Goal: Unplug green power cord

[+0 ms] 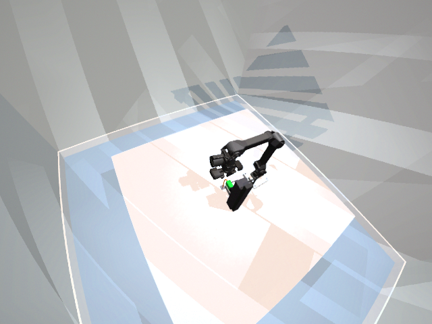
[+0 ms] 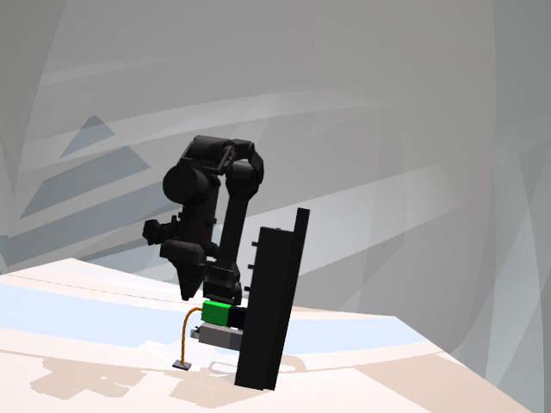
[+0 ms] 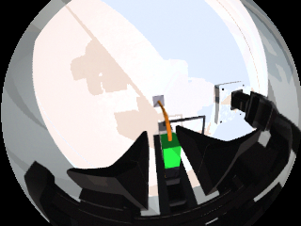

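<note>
The green plug [image 1: 229,183] [image 2: 215,312] [image 3: 172,157] sits at the end of a black piece that reaches to the tall, upright black power strip [image 1: 237,195] [image 2: 267,311]. The orange cord [image 2: 183,337] [image 3: 166,115] leaves the plug's free end and bends down to a small grey foot plate [image 2: 181,365] [image 3: 158,98]. My gripper [image 2: 187,298] [image 3: 161,131] is partly open and empty, pointing down above the plug's cord end. In the wrist view the plug and cord show between and beyond the fingers. No contact shows.
A grey block [image 2: 219,336] sticks out from the strip just below the plug. The strip rises beside my gripper, with several small pegs on its near face. A pale base plate [image 3: 227,101] and the arm's black base [image 3: 259,110] stand close by.
</note>
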`<state>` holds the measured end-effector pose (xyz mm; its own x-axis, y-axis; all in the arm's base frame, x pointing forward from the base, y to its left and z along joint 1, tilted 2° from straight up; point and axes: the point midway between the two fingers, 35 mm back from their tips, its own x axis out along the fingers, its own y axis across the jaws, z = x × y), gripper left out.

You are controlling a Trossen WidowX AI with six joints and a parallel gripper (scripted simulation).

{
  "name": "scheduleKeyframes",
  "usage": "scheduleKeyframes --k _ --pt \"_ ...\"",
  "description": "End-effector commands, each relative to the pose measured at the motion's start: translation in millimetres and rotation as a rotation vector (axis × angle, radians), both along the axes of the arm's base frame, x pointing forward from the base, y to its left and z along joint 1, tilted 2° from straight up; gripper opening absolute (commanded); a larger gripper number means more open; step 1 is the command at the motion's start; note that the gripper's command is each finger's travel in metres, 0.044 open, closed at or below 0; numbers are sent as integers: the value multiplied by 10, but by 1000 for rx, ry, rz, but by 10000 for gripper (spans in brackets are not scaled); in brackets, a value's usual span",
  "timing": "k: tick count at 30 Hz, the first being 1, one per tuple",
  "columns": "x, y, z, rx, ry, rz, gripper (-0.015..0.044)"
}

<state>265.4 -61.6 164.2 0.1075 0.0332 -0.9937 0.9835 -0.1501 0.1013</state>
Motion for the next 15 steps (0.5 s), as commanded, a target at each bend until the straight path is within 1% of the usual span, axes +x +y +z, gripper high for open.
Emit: scheduleKeyframes --k 1,15 --pt "-104 25 1 -21 50 -3 160" --pt "-69 160 4 -19 50 -3 160"
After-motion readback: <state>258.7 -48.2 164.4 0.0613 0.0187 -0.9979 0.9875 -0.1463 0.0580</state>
